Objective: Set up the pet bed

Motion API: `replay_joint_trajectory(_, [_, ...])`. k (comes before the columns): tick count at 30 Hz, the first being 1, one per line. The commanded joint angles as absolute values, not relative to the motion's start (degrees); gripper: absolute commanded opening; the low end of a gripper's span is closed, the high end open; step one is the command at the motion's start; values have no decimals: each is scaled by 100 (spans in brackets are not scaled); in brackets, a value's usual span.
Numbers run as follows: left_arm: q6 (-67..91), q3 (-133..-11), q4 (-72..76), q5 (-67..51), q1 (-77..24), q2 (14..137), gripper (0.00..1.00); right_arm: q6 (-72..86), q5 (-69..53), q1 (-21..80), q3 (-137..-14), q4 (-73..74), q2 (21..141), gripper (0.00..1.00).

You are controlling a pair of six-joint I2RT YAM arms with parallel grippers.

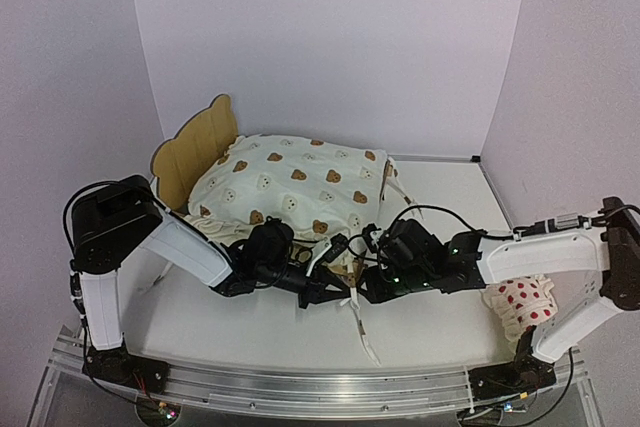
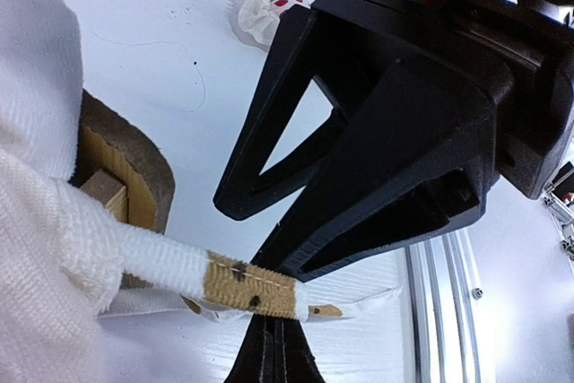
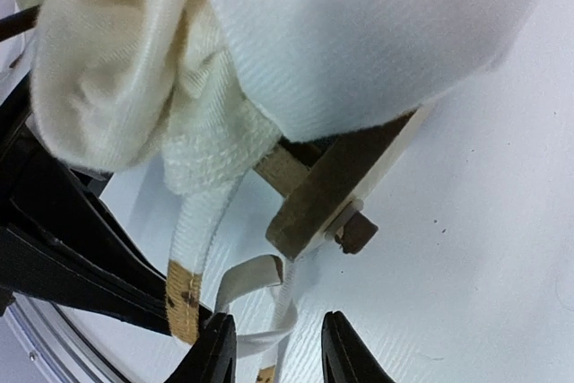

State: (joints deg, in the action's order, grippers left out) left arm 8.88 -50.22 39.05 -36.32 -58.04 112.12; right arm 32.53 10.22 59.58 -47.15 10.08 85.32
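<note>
Nearest you in the top view, lower right: a small red-dotted pillow [image 1: 527, 304] on the table [image 1: 200, 322], tucked under your R arm. At centre frame both grippers meet nose to nose at the foot of the pet bed [image 1: 205, 142].

Your L gripper [image 2: 273, 325] has its 2 fingers pressed together, w/ the tan tip of a cushion tie [image 2: 254, 282] nipped at their ends. That tie runs straight & clear of the table back to the cushion.

Your R gripper [image 3: 278, 322] stands apart, clamping nothing. A 2nd tie strand [image 3: 285, 298] hangs in the gap betw. its fingers. In the L wrist view its lower finger touches the held tie.

Just beyond, the bed's wooden foot corner shows under the cushion's edge. The bed sits centre-left, mid-table, at an angle. The cream bear-print cushion [image 1: 295, 185] lies on it & covers the base.

Farthest, upper left: the bear-ear headboard [image 1: 190, 154], upright, near the back wall.
</note>
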Motion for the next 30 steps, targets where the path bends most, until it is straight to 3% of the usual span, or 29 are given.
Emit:
replay_joint_trajectory(1, [695,-5231,4162,-3788,-5857,11257,0,3677,879,5963,-4958,680,8700,34])
replay_joint_trajectory(18, [615,-5306,4235,-3822,-5854,11430,0,4700,1129,5963,-5079,571,8775,36])
replay_joint_trajectory(30, [621,-5321,4267,-3711,-5855,11448,0,5070,1041,5965,-4960,554,8931,32])
